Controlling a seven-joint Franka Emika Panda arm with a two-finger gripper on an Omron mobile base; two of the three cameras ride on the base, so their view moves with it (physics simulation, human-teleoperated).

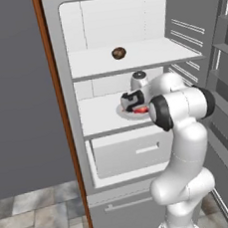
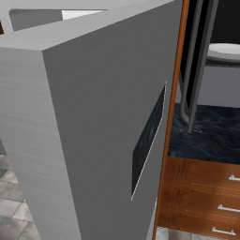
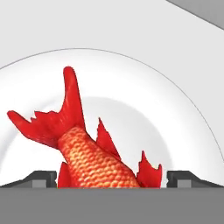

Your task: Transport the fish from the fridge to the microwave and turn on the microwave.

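Note:
The fish point(image 3: 92, 162), red-orange and scaly, lies on a white plate point(image 3: 175, 113) with its tail pointing away from the hand. My gripper point(image 3: 111, 179) is open just above it, one dark fingertip point(image 3: 43, 178) on each side of the body and a small gap on either side. From the left base view, the plate point(image 1: 123, 112) sits on the middle shelf of the open fridge point(image 1: 60, 67), and the gripper point(image 1: 135, 103) hangs over the fish point(image 1: 141, 110). The microwave point(image 2: 220, 86) stands at the upper right with its round turntable point(image 2: 227, 50) showing.
A dark brown ball point(image 1: 118, 53) rests on the upper shelf. My white-and-grey wrist shows above the gripper. Below the shelf is a drawer point(image 1: 135, 151) with a bar handle. The fridge door point(image 2: 93, 131) blocks most of the right base view, beside wooden drawers point(image 2: 206, 197).

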